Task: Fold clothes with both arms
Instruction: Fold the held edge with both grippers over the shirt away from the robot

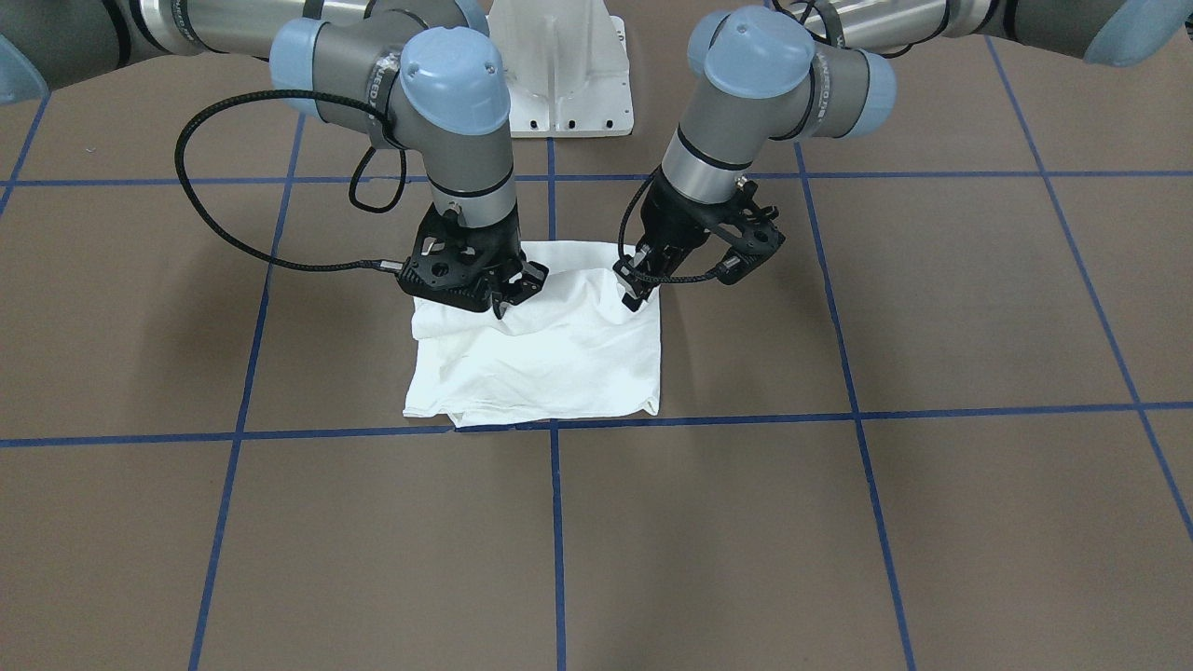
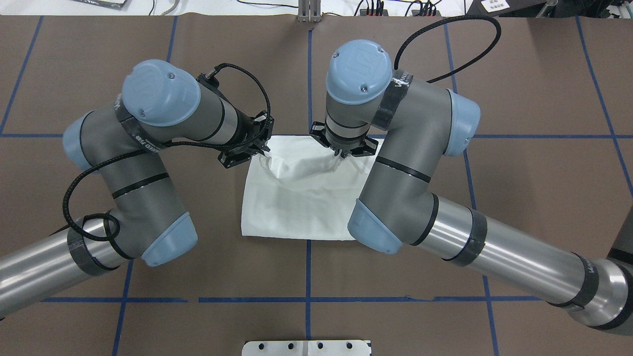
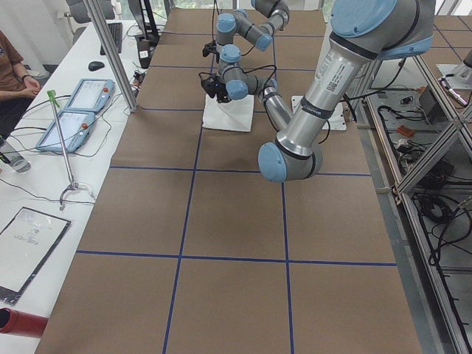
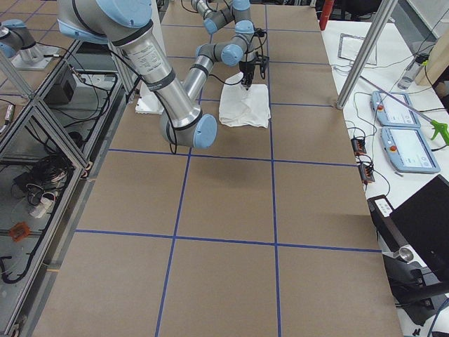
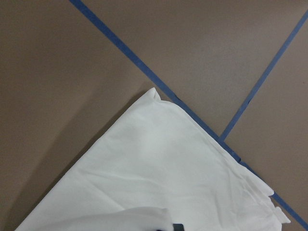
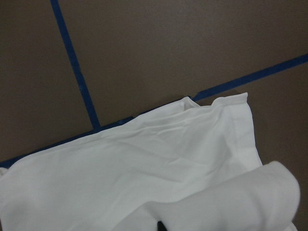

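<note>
— Though folded to a rough square, the white shirt (image 1: 550,363) has a rumpled top layer. It lies mid-desk (image 1: 932,522), in front of the white pedestal (image 1: 559,65), about halfway between the robot-side and operator-side edges. Its operator-side hem runs along a blue tape line (image 1: 746,417).
— Fingers?
— Both pairs clamped on raised cloth: left arm's fingers (image 1: 633,296) on one side, right arm's fingers (image 1: 504,304) on the other.
— Wrist views agree: a lifted fold sits close under each camera.

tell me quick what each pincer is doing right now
Left pincer: closed, pinching the white shirt.
Right pincer: closed, pinching the same shirt.
</note>
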Action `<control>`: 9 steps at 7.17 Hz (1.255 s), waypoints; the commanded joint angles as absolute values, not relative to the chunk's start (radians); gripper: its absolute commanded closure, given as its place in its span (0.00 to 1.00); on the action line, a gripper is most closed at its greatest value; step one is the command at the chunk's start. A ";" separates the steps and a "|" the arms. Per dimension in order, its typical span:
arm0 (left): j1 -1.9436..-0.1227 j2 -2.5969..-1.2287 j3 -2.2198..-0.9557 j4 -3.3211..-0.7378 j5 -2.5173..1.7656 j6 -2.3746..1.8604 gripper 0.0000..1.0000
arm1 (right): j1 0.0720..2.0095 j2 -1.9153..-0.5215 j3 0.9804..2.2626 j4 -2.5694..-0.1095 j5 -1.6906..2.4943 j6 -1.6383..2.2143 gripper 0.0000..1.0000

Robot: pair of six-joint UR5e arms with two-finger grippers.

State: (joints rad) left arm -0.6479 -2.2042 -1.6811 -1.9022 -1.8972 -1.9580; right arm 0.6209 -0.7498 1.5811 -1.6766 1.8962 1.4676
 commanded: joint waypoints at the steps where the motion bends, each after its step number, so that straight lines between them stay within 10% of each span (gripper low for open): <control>1: -0.664 -2.221 -1.589 -1.983 -1.896 -1.957 1.00 | 0.635 -0.742 1.526 -1.620 1.924 1.467 1.00; 4: -0.686 -2.223 -1.569 -1.985 -1.898 -1.954 1.00 | 0.675 -0.749 1.523 -1.623 1.980 1.473 1.00; 5: -0.686 -2.223 -1.569 -1.985 -1.896 -1.951 0.44 | 0.672 -0.752 1.517 -1.617 1.977 1.476 0.01; 6: -0.686 -2.232 -1.568 -1.986 -1.894 -1.945 0.00 | 0.673 -0.749 1.516 -1.614 1.977 1.477 0.00; 9: -0.732 -2.215 -1.572 -1.971 -1.902 -1.941 0.00 | 0.686 -0.747 1.519 -1.617 1.982 1.473 0.00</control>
State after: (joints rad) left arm -0.7109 -2.2240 -1.5689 -1.9748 -1.8976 -1.9436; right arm 0.6843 -0.7482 1.5164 -1.6146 1.9797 1.4747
